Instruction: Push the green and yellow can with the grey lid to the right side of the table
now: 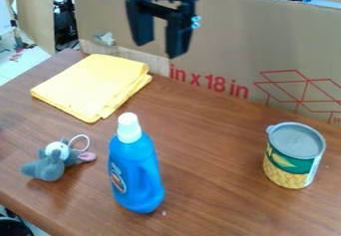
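From my remote station I counted four separate items on the one brown wooden table [213, 130]: one bottle, one can, one plush toy and one cloth. Nearest the camera, one blue bottle [136, 175] stood upright, with one white cap [128, 127] on top; one small pale speck [164, 213] lay just beside its base. To its right in the view, well apart, one can [296, 158] stood upright, its top grey, its label green and yellow. To the bottle's left, near it, lay one grey plush toy [48, 167], bearing one white loop [80, 143] and one pink part [86, 156]. Farther back on the left, toward the far edge, one yellow cloth [90, 85] lay flat and folded in layers, apart from the other three; of the four, it was the item nearest to my gripper [160, 50]. The gripper hung above the far side of the table, pointing down, its two fingers spread wide with a broad gap between them and nothing in their hold. Behind it, one large cardboard sheet [233, 41], printed in red, stood as a barrier along the far edge. Beyond the table at the upper left were one pale wooden panel [35, 11] and some dark cables.
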Motion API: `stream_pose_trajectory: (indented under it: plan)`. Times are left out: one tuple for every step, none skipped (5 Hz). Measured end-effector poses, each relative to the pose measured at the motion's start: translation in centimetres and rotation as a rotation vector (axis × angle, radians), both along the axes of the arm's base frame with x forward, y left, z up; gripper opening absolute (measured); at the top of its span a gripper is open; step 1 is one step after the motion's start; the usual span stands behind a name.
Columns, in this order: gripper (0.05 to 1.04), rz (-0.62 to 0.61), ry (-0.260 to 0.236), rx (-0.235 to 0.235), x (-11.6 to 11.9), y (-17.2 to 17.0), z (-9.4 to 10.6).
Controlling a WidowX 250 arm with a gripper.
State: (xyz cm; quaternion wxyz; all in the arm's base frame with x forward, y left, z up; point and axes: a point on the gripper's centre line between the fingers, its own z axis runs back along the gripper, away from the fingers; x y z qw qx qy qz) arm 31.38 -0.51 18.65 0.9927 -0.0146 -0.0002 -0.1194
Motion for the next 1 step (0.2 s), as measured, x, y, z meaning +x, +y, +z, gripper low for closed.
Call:
stream_pose_trajectory:
  plan:
    - [1.001,0.008,-0.013,-0.061,-1.68,1.40,1.69]
